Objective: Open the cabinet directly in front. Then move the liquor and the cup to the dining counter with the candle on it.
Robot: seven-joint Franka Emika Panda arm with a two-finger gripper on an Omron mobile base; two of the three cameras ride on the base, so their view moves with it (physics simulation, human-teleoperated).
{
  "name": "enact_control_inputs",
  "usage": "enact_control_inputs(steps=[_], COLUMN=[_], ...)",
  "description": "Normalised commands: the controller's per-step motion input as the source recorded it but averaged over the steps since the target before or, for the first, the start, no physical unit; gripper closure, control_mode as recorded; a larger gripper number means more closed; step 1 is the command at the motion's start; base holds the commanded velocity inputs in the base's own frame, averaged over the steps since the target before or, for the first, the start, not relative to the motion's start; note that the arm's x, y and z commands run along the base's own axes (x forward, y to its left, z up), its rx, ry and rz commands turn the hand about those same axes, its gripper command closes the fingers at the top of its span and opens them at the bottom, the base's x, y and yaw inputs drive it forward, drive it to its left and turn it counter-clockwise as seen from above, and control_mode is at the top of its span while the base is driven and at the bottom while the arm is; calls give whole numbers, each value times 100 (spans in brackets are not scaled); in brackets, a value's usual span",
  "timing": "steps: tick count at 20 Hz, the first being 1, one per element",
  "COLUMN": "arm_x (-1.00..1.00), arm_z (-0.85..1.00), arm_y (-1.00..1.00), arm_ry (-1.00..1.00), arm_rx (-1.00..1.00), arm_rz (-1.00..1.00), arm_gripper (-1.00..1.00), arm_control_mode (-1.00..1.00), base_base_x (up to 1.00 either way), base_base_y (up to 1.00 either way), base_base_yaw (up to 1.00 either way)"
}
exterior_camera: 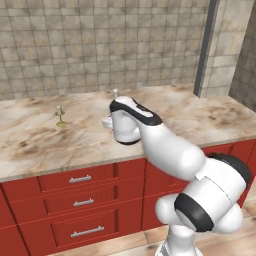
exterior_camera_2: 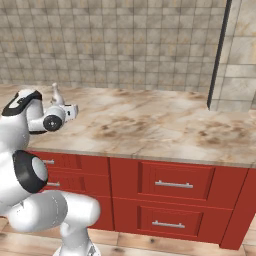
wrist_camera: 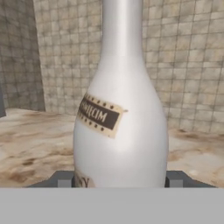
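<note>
Glossy liquor (wrist_camera: 120, 131); polished marble dining counter (exterior_camera: 190, 112)

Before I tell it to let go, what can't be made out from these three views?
- Bottle base, hand view: cut off at the bottom, so standing on the counter or lifted is unclear.
- Bottle body, both base views: hidden behind the arm; just the neck shows.
- Gripper contact with the bottle: fingertips barely show.
- Candle, left base view: too small for detail.

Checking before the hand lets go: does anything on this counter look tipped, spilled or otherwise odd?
Nothing stands out. The liquor stands upright on the dining counter, between the fingers of the hand, label intact. The candle is upright off to one side. No spill shows on the marble.
</note>
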Motion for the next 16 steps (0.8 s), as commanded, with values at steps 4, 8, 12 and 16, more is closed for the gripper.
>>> enact_control_inputs(steps=[4, 8, 12, 16], arm_x=[4, 9, 28, 39], arm_z=[-16, -6, 0, 0], arm_y=[0, 0, -1, -9], arm_ry=[2, 1, 2, 5], arm_rx=[1, 0, 1, 3], arm_rz=[0, 0, 0, 0], arm_gripper=[100, 100, 100, 100], arm_control_mode=[-100, -100, -100, -100], base_base_x=[0, 0, 0, 0], base_base_y=[0, 0, 0, 0], base_base_yaw=[0, 0, 0, 0])
